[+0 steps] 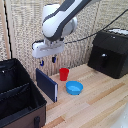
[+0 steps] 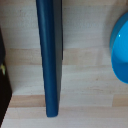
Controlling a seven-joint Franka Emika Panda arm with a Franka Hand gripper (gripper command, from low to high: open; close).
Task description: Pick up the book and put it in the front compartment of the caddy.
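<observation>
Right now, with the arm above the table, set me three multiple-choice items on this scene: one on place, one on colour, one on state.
1. Where is the book?
A. inside the caddy
B. on the table beside the caddy
C. on the black appliance

2. What colour is the cup?
A. red
B. green
C. white

3. How is the book posed?
A. lying flat
B. standing on edge
C. held in the jaws

Key: 1 B, it stands on the wood just outside the caddy. 2 A, the cup behind the blue bowl is red. 3 B, it stands upright, with the gripper above it and apart.
</observation>
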